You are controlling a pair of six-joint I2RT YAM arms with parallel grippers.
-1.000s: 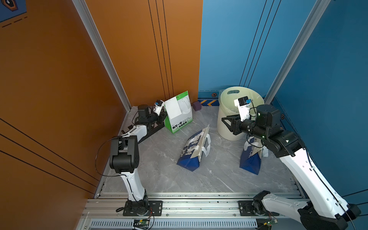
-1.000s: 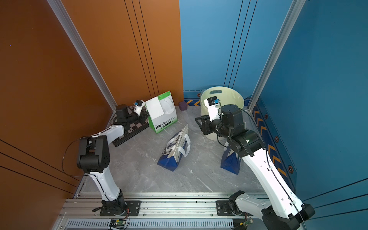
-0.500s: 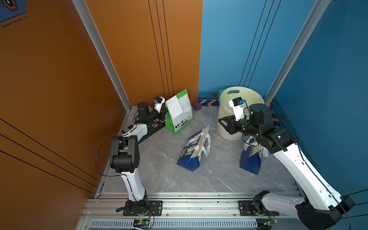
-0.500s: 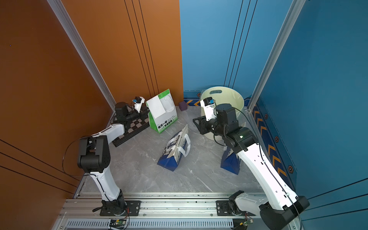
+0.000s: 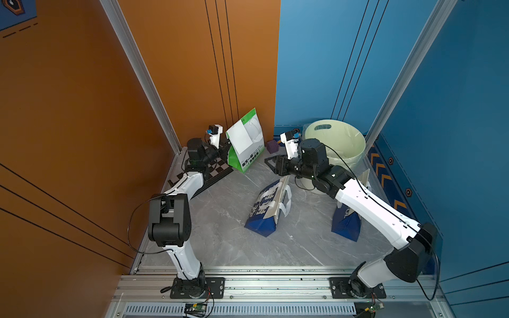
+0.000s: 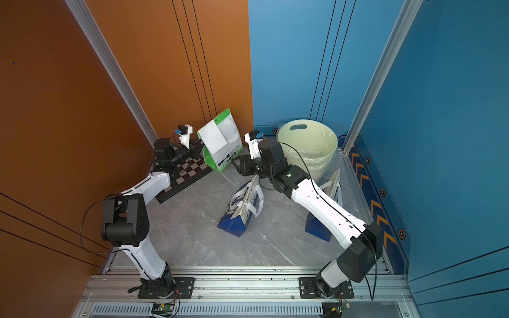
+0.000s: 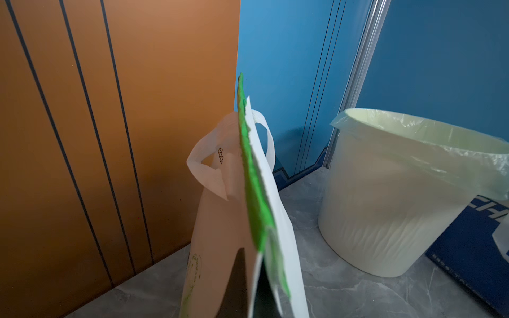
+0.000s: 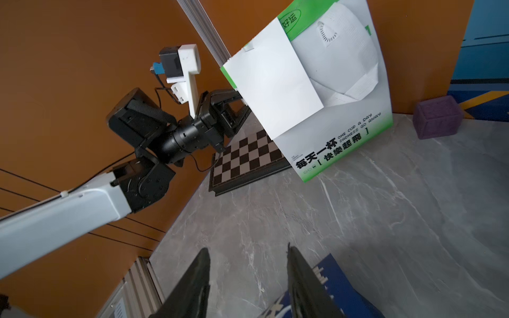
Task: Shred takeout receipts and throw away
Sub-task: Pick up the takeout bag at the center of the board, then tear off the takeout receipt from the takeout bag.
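The words "ONE CUP A DAY SADNESS GO AWAY" are being shown in the right wrist view across the lower face of the green-and-white bag (image 8: 344, 132). The Chinese lines "每天一杯" and "[快樂起飛]" are being displayed beside them, and "好运" is being displayed in a green oval near the bag's top. White block lettering is being carried by the blue-and-white bag (image 5: 264, 209) lying on its side at mid-table, but it is being rendered too small to be read.

A receipt (image 8: 272, 82) is being seen as a plain, blank white rectangle, narrower than the bag's face. It is lying flat against the upper part of the green-and-white bag and partly covering the folded white handle. That bag is being held tilted at the back of the table (image 8: 358, 234), by the orange wall. The chessboard (image 8: 248, 157) is being seen just beside it and a purple cube (image 8: 438, 117) near its far side.

The left gripper (image 8: 238, 100) is being held shut on the receipt's side edge. The bag's panel is possibly being pinched along with it, since only edge-on layers are being shown in the left wrist view. The right gripper (image 8: 247, 247) is being held with its jaws apart and nothing between them, above the table near the lying blue-and-white bag and facing the green-and-white bag. White paper pieces (image 6: 307, 152) are being seen inside the lined pale bin (image 5: 349, 137) at the back right.
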